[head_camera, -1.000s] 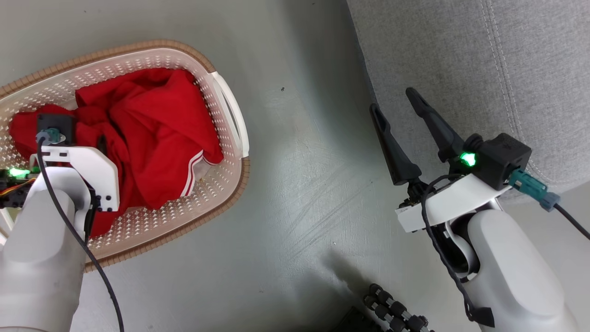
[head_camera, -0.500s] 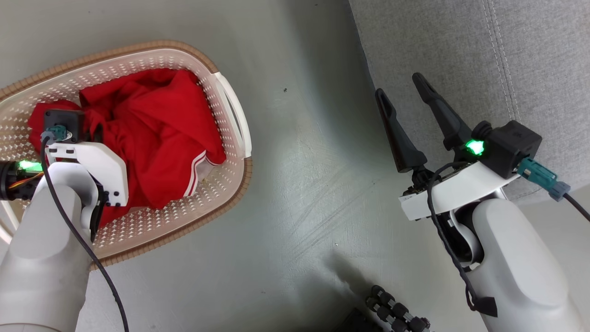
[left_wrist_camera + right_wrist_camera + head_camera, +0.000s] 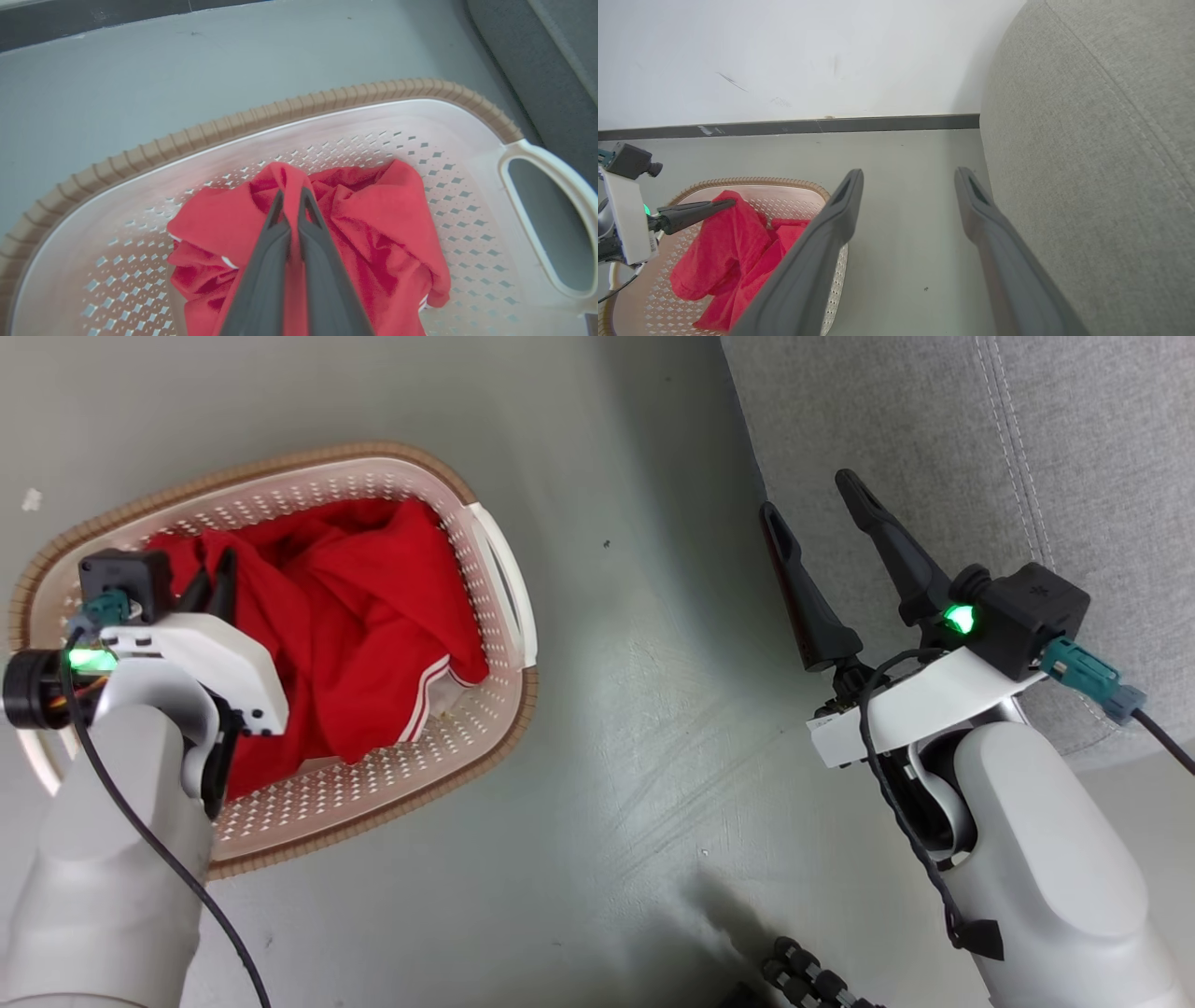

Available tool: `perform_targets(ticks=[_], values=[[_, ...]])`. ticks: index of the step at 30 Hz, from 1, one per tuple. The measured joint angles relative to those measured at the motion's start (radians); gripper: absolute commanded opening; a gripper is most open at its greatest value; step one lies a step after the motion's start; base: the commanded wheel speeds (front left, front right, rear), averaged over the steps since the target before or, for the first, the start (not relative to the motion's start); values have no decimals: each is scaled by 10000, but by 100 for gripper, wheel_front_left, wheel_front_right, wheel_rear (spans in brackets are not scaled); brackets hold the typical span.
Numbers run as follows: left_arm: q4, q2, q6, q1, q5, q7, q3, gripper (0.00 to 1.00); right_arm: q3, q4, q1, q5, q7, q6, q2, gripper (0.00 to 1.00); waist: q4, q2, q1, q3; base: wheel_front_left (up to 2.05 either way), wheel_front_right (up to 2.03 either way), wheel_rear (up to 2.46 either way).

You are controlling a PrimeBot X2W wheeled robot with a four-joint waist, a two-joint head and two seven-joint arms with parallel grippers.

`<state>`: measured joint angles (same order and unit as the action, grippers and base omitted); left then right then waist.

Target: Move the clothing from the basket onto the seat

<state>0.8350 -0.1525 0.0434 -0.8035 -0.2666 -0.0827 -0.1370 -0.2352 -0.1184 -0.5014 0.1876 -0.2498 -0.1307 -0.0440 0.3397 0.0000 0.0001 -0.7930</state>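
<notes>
Bright red clothing [image 3: 355, 625] with white stripe trim lies in the cream basket [image 3: 485, 709] on the floor at the left. My left gripper [image 3: 213, 581] is shut on a fold of the clothing [image 3: 369, 233], pinched between its tips [image 3: 290, 198] and raised into a peak above the basket [image 3: 140, 154]. The right wrist view shows that fold [image 3: 733, 233] hanging from the left gripper [image 3: 725, 202]. My right gripper [image 3: 810, 493] stands open over the floor beside the grey seat [image 3: 980, 439], holding nothing. Its fingers [image 3: 840, 210] frame the floor next to the seat [image 3: 1087, 140].
Grey floor [image 3: 635, 709] separates the basket from the seat. A white wall with a dark baseboard [image 3: 831, 125] runs behind the basket. The basket's white handle [image 3: 509, 583] faces the seat. A black ribbed part [image 3: 812, 975] shows at the bottom edge.
My left gripper has shut on the red clothing and drawn a fold upward. The head camera has shifted, so the basket sits further right and lower. The right gripper stays open.
</notes>
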Motion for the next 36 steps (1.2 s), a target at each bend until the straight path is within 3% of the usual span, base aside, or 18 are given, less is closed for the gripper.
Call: perform_targets(ticks=[14, 28, 36], values=[[-226, 518, 401, 832, -619, -961, 146, 0, 48, -481, -110, -669, -10, 0, -8, 100, -573, 0, 0, 932, 0, 0, 0], [-568, 966, 709, 1517, -754, -1317, -523, 0, 295, -742, 635, -1116, -10, 0, -27, 100, -1276, 0, 0, 2284, 0, 0, 0], [-1026, 1120, 825, 1857, -821, -1388, -1402, 0, -815, -765, 985, -1062, -10, -2, -157, 100, -1728, 0, 0, 3191, 0, 0, 0]])
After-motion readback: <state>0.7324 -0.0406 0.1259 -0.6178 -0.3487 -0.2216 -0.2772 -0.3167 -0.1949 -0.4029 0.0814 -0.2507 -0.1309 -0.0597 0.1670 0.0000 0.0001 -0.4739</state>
